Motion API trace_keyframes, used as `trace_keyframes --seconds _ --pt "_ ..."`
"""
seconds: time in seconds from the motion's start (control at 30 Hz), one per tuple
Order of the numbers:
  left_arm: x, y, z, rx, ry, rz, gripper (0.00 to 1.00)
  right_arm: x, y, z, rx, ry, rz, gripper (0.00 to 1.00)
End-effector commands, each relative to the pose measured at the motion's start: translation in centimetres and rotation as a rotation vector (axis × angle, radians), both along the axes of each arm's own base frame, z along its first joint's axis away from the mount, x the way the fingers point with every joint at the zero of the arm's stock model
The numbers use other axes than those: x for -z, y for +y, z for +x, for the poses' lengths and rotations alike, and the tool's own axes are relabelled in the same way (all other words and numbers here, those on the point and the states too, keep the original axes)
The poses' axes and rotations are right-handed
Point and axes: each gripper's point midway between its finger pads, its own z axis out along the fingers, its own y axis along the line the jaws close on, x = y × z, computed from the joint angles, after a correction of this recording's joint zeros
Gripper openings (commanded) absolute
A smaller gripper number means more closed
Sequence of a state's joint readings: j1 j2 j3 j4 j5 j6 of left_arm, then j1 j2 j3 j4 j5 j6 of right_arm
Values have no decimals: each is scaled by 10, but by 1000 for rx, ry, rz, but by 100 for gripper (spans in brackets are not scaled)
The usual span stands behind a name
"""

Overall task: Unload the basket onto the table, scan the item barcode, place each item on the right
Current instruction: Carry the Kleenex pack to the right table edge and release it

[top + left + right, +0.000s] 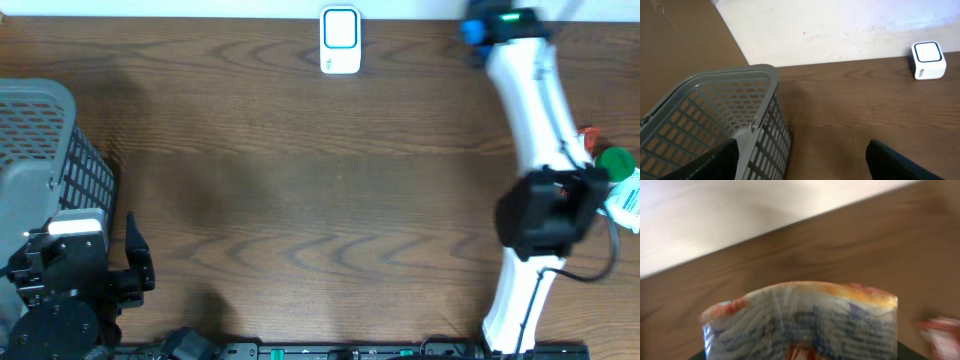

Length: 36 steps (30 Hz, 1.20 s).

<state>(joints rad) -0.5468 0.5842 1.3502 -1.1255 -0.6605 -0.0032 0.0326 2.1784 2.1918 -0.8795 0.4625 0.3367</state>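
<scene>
A crinkled packet (800,320) printed in white and blue, with orange-red edges, fills the right wrist view between the dark jaws. My right gripper (797,352) holds it. From overhead the right gripper (598,195) is over the table's back edge, right of the middle, with a white and teal packet (628,200) by its forearm at the right edge. The white barcode scanner (340,40) stands at the back middle of the table, far from the packet. It also shows in the left wrist view as the scanner (928,60) at the far right. My left gripper (138,262) rests at the front left, open and empty (802,157).
A grey plastic basket (40,140) stands at the left edge, right beside the left gripper, its rim (730,82) close in the left wrist view. A green object (615,160) and a red scrap (588,135) lie at the right edge by the packet.
</scene>
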Motion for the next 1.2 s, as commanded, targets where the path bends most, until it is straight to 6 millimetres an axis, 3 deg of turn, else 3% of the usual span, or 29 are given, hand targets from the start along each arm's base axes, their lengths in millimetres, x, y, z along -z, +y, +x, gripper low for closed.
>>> trace_keyframes --seconds 0.0,0.13,0.23,0.37,0.5,0.7,0.83,0.9,1.0,1.17 --pt "-1 2 -2 -6 -9 -4 82 14 -69 -25 167 86 -71 60" --pt "-1 2 -2 -6 -9 -4 82 52 -134 -58 296 196 -28 61" --pt "-1 2 -2 -6 -9 -4 82 86 -163 -78 336 258 62 61" --pt "-1 2 -2 -6 -9 -4 82 129 -179 -101 387 305 233 62" --pt "-1 2 -2 -6 -9 -4 82 158 -188 -117 458 312 351 65" --pt "-1 2 -2 -6 -9 -4 82 160 -208 -125 493 288 367 68" --pt "-1 2 -2 -6 -9 -4 82 146 -214 -127 498 268 399 83" --pt "-1 2 -2 -6 -9 -4 82 126 -214 -124 486 234 427 98" --pt "-1 2 -2 -6 -9 -4 82 78 -213 -116 451 148 463 99" --pt "-1 2 -2 -6 -9 -4 82 -31 -183 -98 281 -74 570 99"
